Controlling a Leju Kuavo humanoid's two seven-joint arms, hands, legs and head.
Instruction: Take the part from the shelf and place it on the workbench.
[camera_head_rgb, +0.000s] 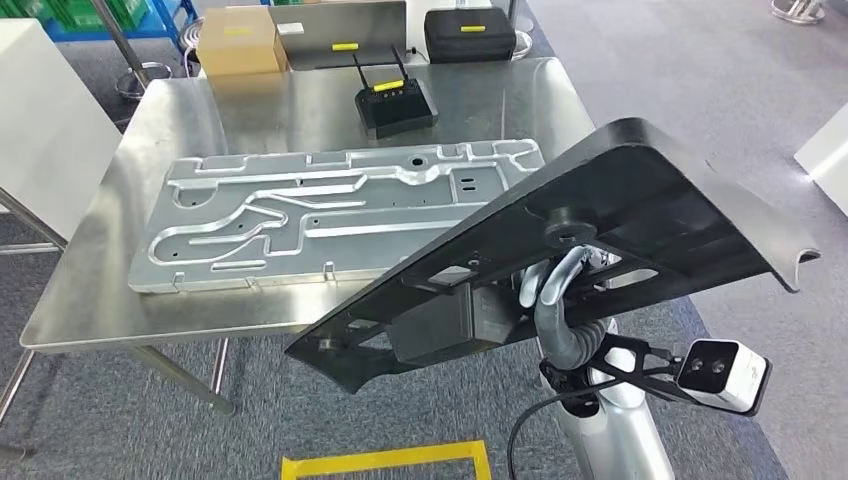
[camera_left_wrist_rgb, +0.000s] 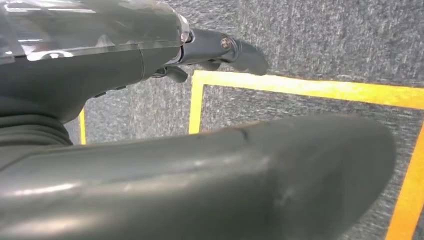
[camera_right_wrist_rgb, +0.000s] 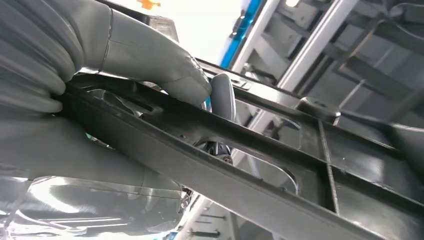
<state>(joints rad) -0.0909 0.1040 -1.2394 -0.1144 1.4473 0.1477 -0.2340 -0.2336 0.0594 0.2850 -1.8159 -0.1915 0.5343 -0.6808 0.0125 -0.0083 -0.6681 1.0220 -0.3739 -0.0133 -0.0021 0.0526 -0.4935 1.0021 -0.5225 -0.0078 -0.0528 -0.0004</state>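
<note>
Carry step: right hand (camera_right_wrist_rgb: 100, 95) clamped on black part (camera_head_rgb: 600, 230), lower right of frame; next, lower it onto workbench (camera_head_rgb: 300, 100); left hand (camera_left_wrist_rgb: 220, 50) empty, fingers apart

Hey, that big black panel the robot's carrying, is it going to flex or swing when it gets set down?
The black ribbed panel probably stays fairly stiff: its underside shows molded ribs. It looks light for its size, thin with open cutouts. Only the right hand grips it, at a rib, so the long tilted panel may swing or twist.
</note>
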